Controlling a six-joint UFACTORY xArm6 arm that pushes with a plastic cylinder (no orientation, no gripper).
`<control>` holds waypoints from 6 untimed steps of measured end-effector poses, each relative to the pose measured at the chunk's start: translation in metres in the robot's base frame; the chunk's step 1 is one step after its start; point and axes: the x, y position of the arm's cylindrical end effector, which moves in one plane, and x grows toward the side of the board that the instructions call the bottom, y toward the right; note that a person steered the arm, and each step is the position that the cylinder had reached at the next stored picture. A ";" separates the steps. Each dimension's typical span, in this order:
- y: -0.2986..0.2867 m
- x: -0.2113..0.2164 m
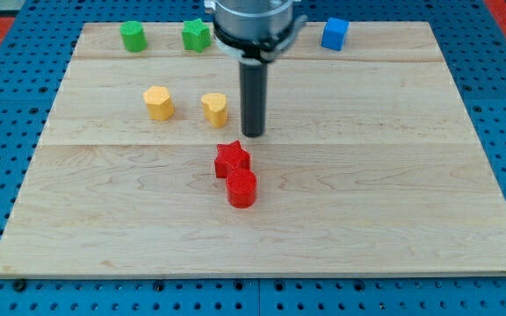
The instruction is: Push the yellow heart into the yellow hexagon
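Just right of the yellow heart [215, 108], my tip [253, 134] rests on the wooden board [393, 193], a bare rod with no jaws, holding nothing. Left of the heart, apart, sits the yellow hexagon [158, 103].

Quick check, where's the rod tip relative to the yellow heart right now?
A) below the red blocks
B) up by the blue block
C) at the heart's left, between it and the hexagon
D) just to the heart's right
D: my tip stands just to the view's right of the yellow heart, with the yellow hexagon on the heart's far side, to the view's left.
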 end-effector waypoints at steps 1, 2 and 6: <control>-0.076 -0.006; -0.066 0.016; 0.031 -0.049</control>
